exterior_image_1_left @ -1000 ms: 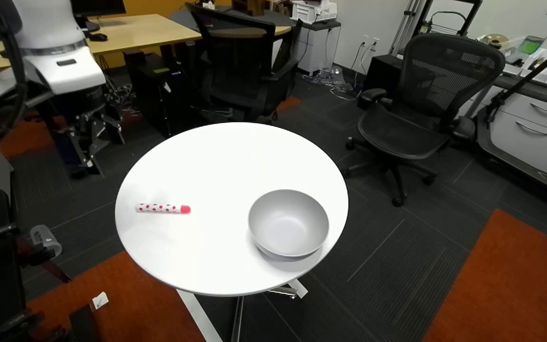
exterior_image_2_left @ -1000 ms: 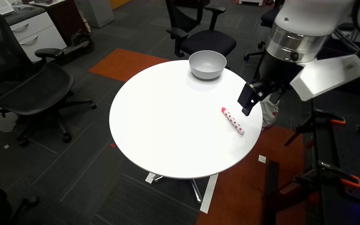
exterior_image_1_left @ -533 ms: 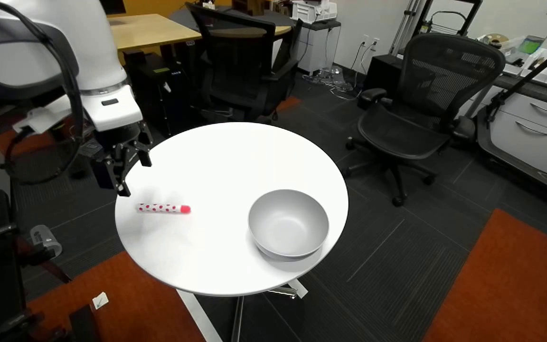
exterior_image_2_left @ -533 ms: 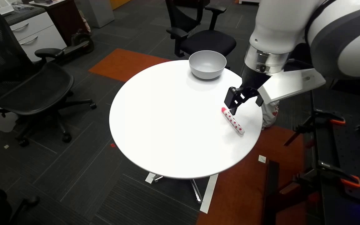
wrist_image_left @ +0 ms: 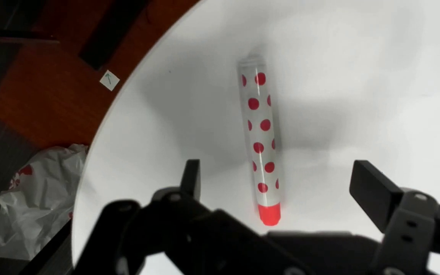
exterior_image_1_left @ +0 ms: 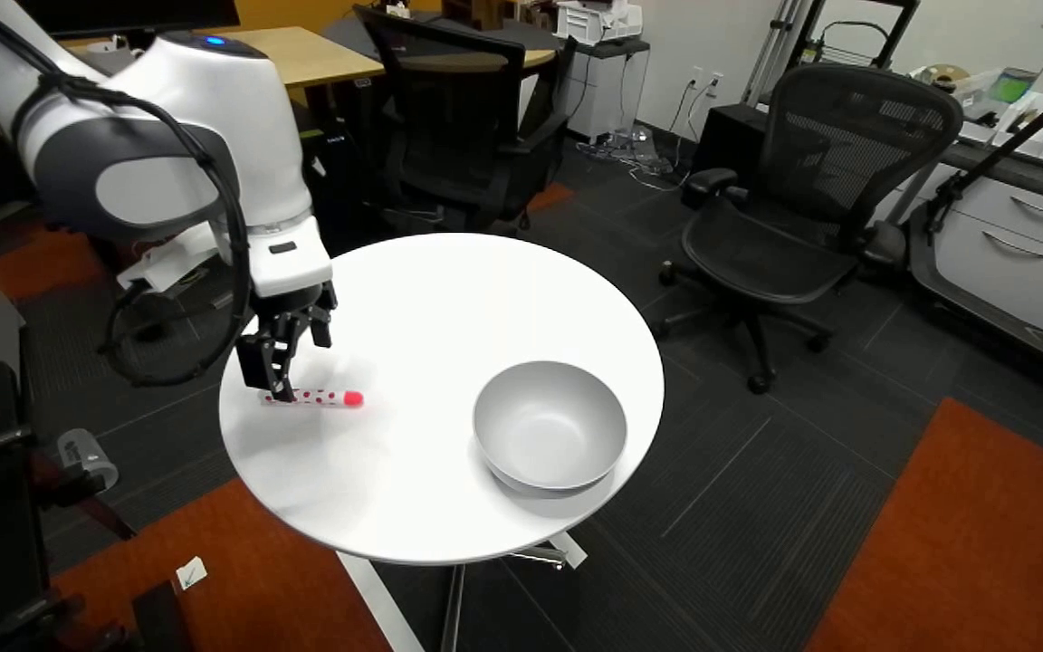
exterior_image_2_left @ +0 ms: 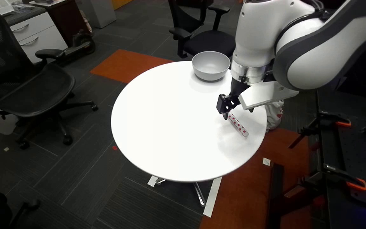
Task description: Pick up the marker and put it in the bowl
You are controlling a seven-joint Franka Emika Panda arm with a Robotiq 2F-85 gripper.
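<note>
The marker (exterior_image_1_left: 327, 398) is a short white stick with red dots and a red end. It lies flat on the white round table and also shows in an exterior view (exterior_image_2_left: 239, 126), its red end hidden there by a finger. The bowl (exterior_image_1_left: 550, 435) is plain grey and upright near the table's edge, with nothing in it; it also shows in an exterior view (exterior_image_2_left: 211, 66). My gripper (exterior_image_1_left: 302, 369) is open and low over the marker. In the wrist view, the open fingers (wrist_image_left: 277, 175) stand on either side of the marker (wrist_image_left: 261, 141), apart from it, near its red end.
The round table (exterior_image_1_left: 431, 308) has an open edge all round. Black office chairs (exterior_image_1_left: 811, 181) and a wooden desk (exterior_image_1_left: 313, 59) stand behind it. A plastic bag (wrist_image_left: 40, 206) sits below the table edge. A black bench with clamps (exterior_image_2_left: 345, 152) stands beside the table.
My gripper has come in from beside the table and moved down to just over the marker, staying open. The marker and the bowl have not moved.
</note>
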